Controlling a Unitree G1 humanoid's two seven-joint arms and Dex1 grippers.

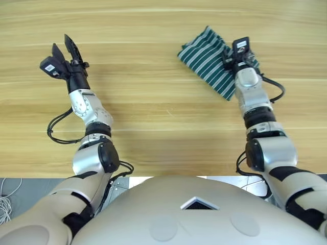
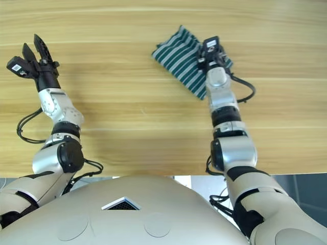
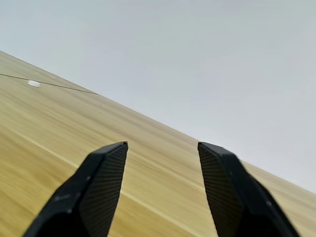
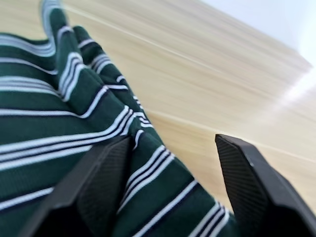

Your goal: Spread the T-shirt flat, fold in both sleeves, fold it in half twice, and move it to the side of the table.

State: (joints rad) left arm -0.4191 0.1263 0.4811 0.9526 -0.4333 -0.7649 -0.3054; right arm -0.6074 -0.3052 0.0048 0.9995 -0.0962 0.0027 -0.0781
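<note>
The T-shirt (image 1: 204, 58), dark green with white stripes, lies folded into a small bundle at the back right of the wooden table (image 1: 153, 107). My right gripper (image 4: 173, 144) is down at the bundle's right edge and open. One finger is over the striped cloth (image 4: 49, 123) and the other over bare wood; whether they touch the cloth I cannot tell. My left gripper (image 1: 64, 45) is held up over the left side of the table, far from the shirt. It is open with nothing between its fingers (image 3: 98, 187).
The table's front edge (image 1: 153, 176) runs close to the robot. Grey floor with a white cable (image 1: 5, 204) lies below it at the left. Bare wood stretches between the two arms and behind the shirt.
</note>
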